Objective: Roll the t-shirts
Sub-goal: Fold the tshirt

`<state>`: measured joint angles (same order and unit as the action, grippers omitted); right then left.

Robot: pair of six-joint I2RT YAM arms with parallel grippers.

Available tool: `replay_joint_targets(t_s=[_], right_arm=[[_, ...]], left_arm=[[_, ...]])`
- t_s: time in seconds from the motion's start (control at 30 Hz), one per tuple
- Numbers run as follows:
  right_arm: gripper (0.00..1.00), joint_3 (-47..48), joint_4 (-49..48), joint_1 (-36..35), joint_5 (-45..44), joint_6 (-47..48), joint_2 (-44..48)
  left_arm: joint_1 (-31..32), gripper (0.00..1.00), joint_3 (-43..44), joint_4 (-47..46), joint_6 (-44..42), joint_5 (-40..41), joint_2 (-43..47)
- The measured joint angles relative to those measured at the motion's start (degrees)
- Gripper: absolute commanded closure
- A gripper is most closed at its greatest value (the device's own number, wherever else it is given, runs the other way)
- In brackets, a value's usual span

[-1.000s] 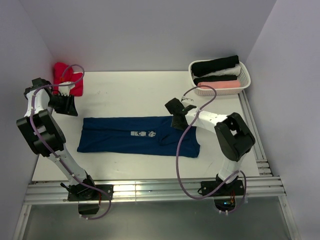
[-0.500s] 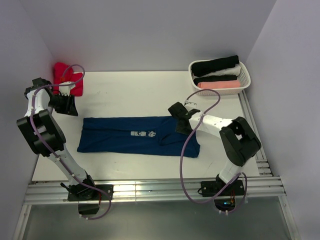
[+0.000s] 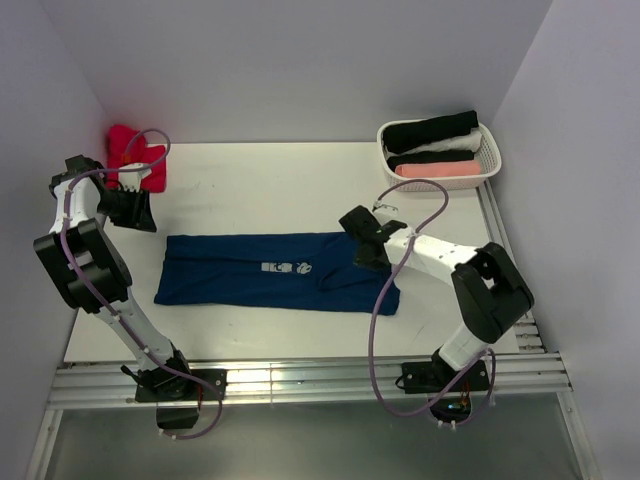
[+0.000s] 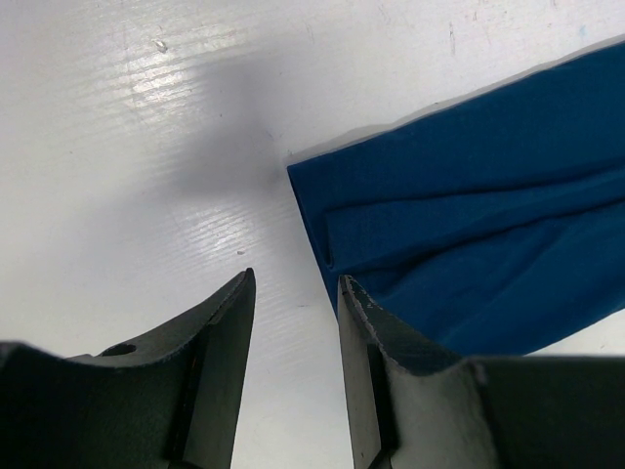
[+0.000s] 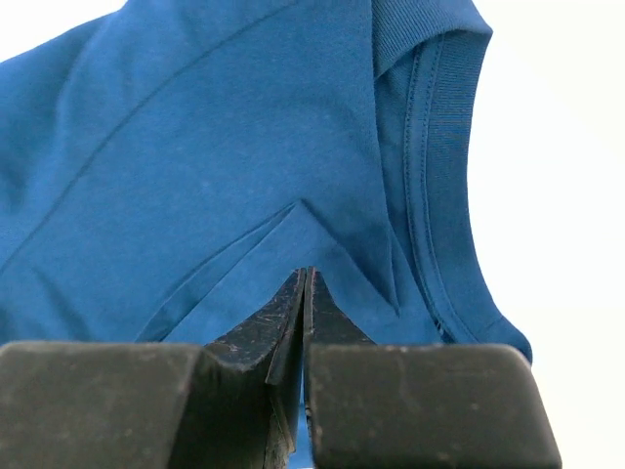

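So the white surface (image 3: pixel 260 180) has the navy t-shirt (image 3: pixel 240 275) folded into a long strip running left to right across mid-frame. The right claw (image 3: pixel 370 258) is at its right, collar end, closed on nothing just above the cloth, so I'd guess the roll goes leftward along that axis. The left claw (image 3: pixel 133 212) hangs just off the strip's upper-left corner, jaws apart, holding nothing.

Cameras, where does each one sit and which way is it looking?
Top external: above and behind the robot, looking down at the table; left arm and right arm show.
Left wrist: on the left gripper, looking down past its open fingers at the navy t-shirt corner.
Right wrist: on the right gripper, facing its shut, empty fingers over the shirt near the collar.
Shared: all three see the navy t-shirt.
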<state>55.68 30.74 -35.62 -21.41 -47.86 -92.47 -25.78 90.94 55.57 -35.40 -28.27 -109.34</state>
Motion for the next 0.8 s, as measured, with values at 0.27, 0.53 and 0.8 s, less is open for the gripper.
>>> replay_joint_targets(t_s=[0.27, 0.53, 0.8], right_arm=[[0.59, 0.3, 0.6, -0.2, -0.7, -0.2, 1.5], [0.55, 4.1, 0.5, -0.1, -1.4, 0.8, -6.6], [0.76, 4.1, 0.4, -0.1, -1.5, 1.0, -6.9]], left_arm=[[0.0, 0.55, 0.0, 0.0, 0.0, -0.2, 0.0], [0.0, 0.55, 0.0, 0.0, 0.0, -0.3, 0.0], [0.0, 0.56, 0.0, 0.0, 0.0, -0.3, 0.0]])
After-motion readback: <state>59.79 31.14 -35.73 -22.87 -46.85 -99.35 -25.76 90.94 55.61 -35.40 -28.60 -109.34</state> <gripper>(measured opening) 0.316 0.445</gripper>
